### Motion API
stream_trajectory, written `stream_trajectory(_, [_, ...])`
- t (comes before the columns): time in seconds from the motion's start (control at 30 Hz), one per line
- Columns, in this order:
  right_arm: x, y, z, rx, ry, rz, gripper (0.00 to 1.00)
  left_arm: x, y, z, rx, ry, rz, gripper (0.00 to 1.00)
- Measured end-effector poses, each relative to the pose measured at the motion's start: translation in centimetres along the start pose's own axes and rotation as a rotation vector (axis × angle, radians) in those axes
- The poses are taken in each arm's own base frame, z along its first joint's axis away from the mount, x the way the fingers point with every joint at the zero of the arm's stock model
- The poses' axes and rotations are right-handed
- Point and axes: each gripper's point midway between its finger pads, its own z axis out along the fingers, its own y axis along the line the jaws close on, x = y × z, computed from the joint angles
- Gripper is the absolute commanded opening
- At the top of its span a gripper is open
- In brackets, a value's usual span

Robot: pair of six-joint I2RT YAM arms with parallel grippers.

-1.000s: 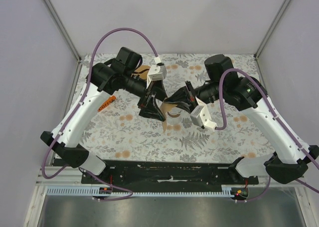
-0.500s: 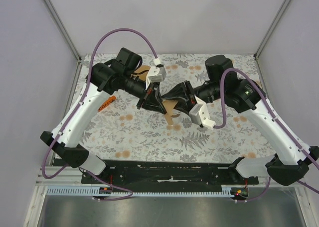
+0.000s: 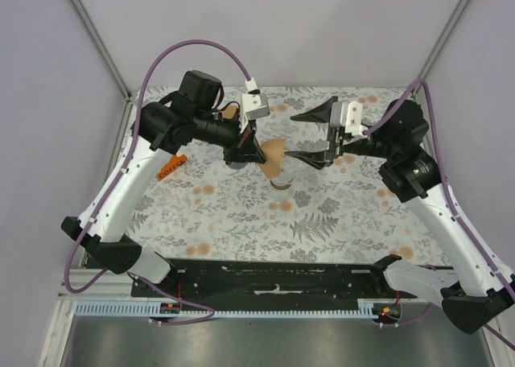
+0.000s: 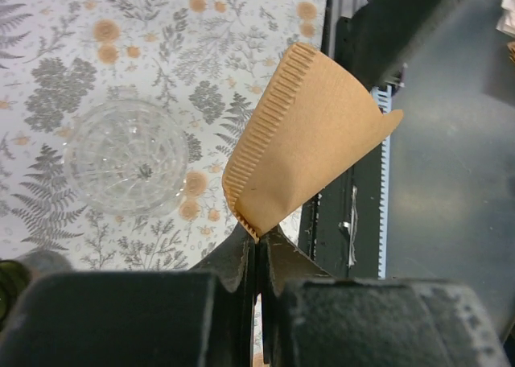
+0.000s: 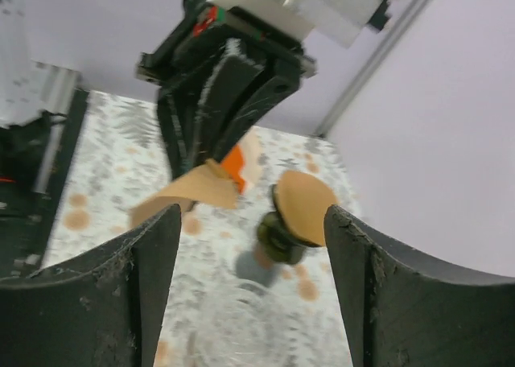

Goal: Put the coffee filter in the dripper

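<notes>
While the left fingers (image 4: 235, 258) are pressed together on the crimped lower corner of the brown paper coffee filter (image 4: 310, 142), the filter is held clear of the bench (image 3: 241, 222). It fans upward from the grip, partly opened into a cone, with its ribbed seam facing the left wrist camera.

The clear glass dripper (image 4: 129, 158) stands upright on the floral bench cover. In the left wrist view it sits beside the filter, with no contact between them. The filter is not in the dripper.

The right fingers (image 3: 315, 112) stand wide apart and hold nothing. In the top view they point toward the filter (image 3: 272, 151) from the right, near it but separate.

In the right wrist view both right fingers (image 5: 153, 294) frame the left arm's closed grip and the filter (image 5: 189, 194).

An orange label (image 3: 170, 169) lies on the bench beside the left arm. A brown disc on a dark base (image 5: 298, 210) sits behind the filter.
</notes>
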Motion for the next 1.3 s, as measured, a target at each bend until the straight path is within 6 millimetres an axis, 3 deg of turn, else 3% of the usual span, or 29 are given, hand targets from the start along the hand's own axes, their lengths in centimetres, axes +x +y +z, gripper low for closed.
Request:
stream_trajectory(0.1, [0.8,2.0,0.3,-0.057,-0.019,0.174,0.98,-0.6,0.8,-0.4,-0.061,-0.008,0.000,0.02])
stream_trajectory(0.23, [3.4,5.4,0.3,-0.150,-0.024,0.344,0.98,-1.2,1.1,-1.0,-0.100,-0.023,0.003,0.02])
stream_trajectory(0.33, [5.0,6.8,0.3,-0.172,-0.021,0.435,0.88,-1.5,1.0,-1.2,-0.111,-0.033,0.003,0.02])
stream_trajectory(0.63, [3.2,5.9,2.3,-0.189,-0.129,0.531,0.57,-1.8,1.2,-1.2,-0.120,-0.042,-0.007,0.02])
stream_trajectory(0.67, [3.2,6.1,2.7,-0.199,-0.137,0.542,0.50,-1.8,1.2,-1.2,-0.122,-0.044,-0.010,0.02])
stream_trajectory(0.73, [3.2,6.4,3.4,-0.205,-0.142,0.557,0.28,-1.9,1.2,-1.2,-0.124,-0.047,-0.015,0.02])
stream_trajectory(0.8, [3.4,6.4,3.8,-0.191,-0.138,0.565,0.13,-1.9,1.2,-1.2,-0.125,-0.048,-0.018,0.02])
stream_trajectory(0.97, [3.7,5.0,3.5,-0.070,-0.127,0.535,0.00,-2.0,1.6,-1.4,-0.136,-0.053,-0.026,0.02])
stream_trajectory(1.03, [3.4,4.4,2.9,-0.011,-0.118,0.511,0.00,-2.0,1.8,-1.6,-0.143,-0.056,-0.029,0.02])
stream_trajectory(1.1, [3.2,3.8,2.5,0.040,-0.113,0.485,0.00,-2.2,1.8,-1.6,-0.141,-0.062,-0.029,0.14])
stream_trajectory(1.23, [4.2,3.0,2.0,0.115,-0.060,0.464,0.00,-2.3,1.9,-1.6,-0.148,-0.066,-0.031,0.55])
stream_trajectory(1.3, [5.0,2.5,1.8,0.154,-0.022,0.457,0.00,-2.3,2.2,-1.8,-0.163,-0.068,-0.036,0.65])
